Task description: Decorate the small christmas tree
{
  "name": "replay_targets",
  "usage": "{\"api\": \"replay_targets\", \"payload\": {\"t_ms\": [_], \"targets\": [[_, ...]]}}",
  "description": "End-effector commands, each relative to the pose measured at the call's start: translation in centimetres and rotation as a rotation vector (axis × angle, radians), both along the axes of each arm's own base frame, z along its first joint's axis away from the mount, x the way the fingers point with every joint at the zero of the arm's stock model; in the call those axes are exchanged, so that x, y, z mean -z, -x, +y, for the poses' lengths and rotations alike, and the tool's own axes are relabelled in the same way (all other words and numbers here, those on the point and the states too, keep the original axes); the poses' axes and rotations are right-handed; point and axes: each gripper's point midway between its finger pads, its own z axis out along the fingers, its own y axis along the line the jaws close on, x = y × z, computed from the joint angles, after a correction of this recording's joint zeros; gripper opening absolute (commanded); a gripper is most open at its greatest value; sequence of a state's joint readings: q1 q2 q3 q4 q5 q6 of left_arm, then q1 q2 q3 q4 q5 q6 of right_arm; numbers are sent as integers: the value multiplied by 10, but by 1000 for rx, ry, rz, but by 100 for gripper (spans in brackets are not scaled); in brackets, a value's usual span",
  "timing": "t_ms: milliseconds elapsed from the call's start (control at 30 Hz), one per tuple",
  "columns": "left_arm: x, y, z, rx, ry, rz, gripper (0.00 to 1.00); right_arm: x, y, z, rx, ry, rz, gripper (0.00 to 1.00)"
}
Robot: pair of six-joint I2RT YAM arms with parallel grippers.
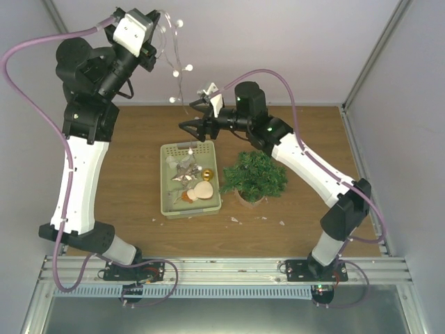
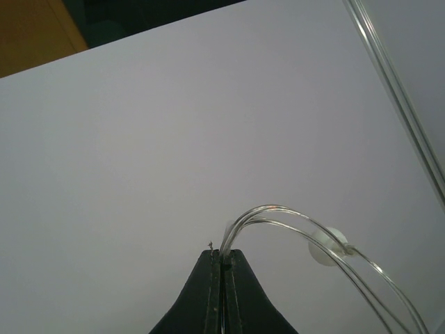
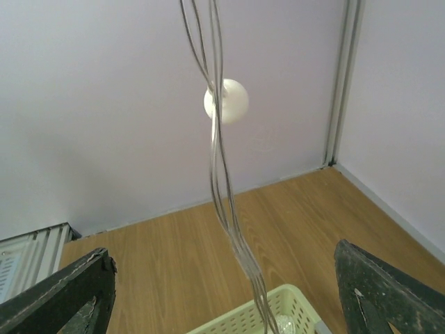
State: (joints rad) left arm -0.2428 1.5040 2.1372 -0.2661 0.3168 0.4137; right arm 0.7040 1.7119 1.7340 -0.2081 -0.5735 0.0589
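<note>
The small christmas tree [image 1: 254,175] stands on the wooden table, right of a pale green tray [image 1: 170,202]. My left gripper [image 1: 154,35] is raised high at the back left, shut on a clear string of lights [image 1: 186,69] with white bulbs; in the left wrist view the wires [image 2: 292,219] curve out of the shut tips [image 2: 222,256]. The string hangs down into the tray. Above the tray's far end my right gripper [image 1: 189,115] is open, with the hanging string [image 3: 233,236] passing between its fingers [image 3: 83,285], touching neither. A bulb [image 3: 226,101] hangs above them.
The tray [image 3: 292,309] holds several ornaments, among them a pale round one [image 1: 203,189] and a small gold ball [image 1: 207,200]. White walls enclose the table at the back and right. Small scraps [image 1: 236,220] lie on the wood in front of the tree.
</note>
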Motion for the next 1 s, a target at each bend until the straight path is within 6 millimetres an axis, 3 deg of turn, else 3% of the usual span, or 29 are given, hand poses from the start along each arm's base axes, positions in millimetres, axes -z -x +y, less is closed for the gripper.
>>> {"api": "replay_targets", "payload": {"t_ms": [0,100,200,533,767,867,967], "targets": [[-13,5,-6,43,36,-43,0,-5,-1,16,-26,-26,-23,85],[-12,4,-6,40,34,-43,0,-4,-3,19,-33,-33,-29,82],[-13,6,-5,40,35,-45,0,-3,-4,21,-37,-33,-40,73],[-1,-3,-3,6,14,-28,4,-11,5,20,-77,-40,-43,24],[29,-28,2,-67,-2,9,4,-34,27,4,-96,-52,-76,13],[33,-34,3,-84,5,14,7,-49,36,-3,-100,-70,-101,1],[31,-37,5,-91,18,11,2,-61,44,-10,-100,-91,-123,0]]}}
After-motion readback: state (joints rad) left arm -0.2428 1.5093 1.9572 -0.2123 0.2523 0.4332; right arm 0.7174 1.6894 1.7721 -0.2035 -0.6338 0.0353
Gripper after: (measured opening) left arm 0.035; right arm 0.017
